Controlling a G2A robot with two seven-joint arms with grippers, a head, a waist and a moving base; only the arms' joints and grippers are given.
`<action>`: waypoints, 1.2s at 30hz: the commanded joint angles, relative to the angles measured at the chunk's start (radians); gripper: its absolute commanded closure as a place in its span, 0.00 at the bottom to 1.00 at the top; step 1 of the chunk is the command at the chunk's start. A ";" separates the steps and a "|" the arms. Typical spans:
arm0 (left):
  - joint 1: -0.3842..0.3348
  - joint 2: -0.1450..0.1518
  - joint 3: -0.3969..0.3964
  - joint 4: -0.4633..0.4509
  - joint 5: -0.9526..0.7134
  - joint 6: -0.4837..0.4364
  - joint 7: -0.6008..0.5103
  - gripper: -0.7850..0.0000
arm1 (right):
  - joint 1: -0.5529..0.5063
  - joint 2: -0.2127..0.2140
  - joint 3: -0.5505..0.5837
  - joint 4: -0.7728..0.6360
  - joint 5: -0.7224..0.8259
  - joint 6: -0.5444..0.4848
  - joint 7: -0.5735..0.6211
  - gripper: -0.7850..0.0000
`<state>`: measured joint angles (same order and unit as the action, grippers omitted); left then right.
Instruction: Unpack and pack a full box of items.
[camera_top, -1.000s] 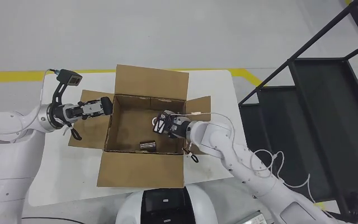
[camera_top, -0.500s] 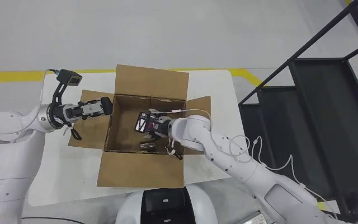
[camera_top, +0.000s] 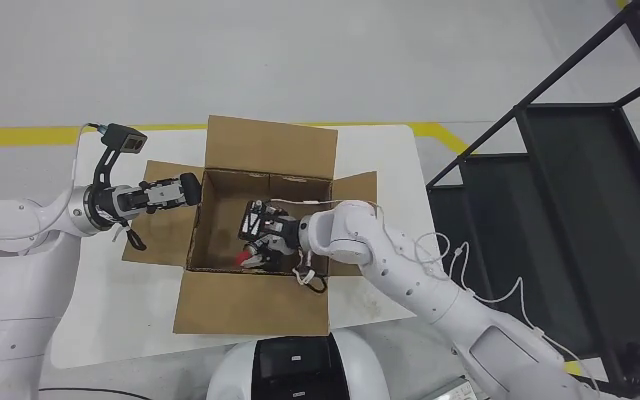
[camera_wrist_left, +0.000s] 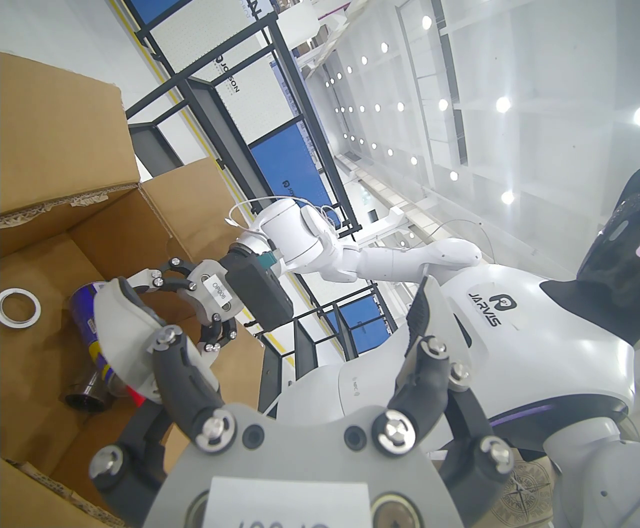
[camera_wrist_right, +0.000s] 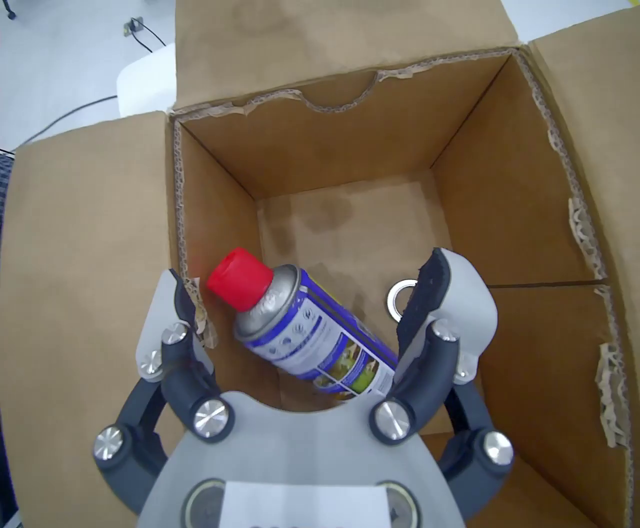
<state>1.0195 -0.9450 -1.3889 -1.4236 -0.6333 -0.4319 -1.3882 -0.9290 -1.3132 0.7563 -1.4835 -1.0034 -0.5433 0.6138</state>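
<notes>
An open cardboard box (camera_top: 270, 150) stands mid-table. In it a blue spray can (camera_wrist_right: 310, 330) with a red cap (camera_wrist_right: 240, 272) leans against one wall, and a small metal ring (camera_wrist_right: 395, 300) lies on the floor beside it. My right gripper (camera_wrist_right: 305, 272) is down inside the box, open, its fingers straddling the can without touching it. From above, that gripper (camera_top: 252, 238) sits over the can's body. My left gripper (camera_top: 190, 188) hangs open at the box's left wall, holding nothing. The left wrist view shows the can (camera_wrist_left: 82, 305) and ring (camera_wrist_left: 20, 308).
The box's four flaps (camera_top: 250, 305) are folded outward over the white table (camera_top: 100, 320). Its walls (camera_wrist_right: 325, 135) close in around my right gripper. A dark round end (camera_wrist_left: 80, 400) shows by the can in the left wrist view. Metal stairs (camera_top: 560, 200) stand to the right.
My right gripper has moved left across the box, from the right wall to over the can; the red cap now shows. The left arm has kept still.
</notes>
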 joint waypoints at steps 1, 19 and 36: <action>0.000 0.000 0.000 0.000 0.000 0.000 0.000 0.00 | -0.001 -0.001 0.005 0.009 0.036 -0.008 -0.009 0.00; -0.017 0.012 -0.050 0.046 0.100 0.032 0.070 0.00 | -0.194 0.083 0.318 -0.264 0.408 -0.033 0.175 0.00; -0.118 -0.012 -0.014 0.496 0.064 -0.078 0.249 0.00 | -0.515 0.170 0.821 -0.452 0.691 -0.024 0.226 0.00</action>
<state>0.9028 -0.9518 -1.4128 -0.9572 -0.5559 -0.5055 -1.1621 -1.4240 -1.1461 1.5481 -1.9345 -0.3202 -0.5613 0.8466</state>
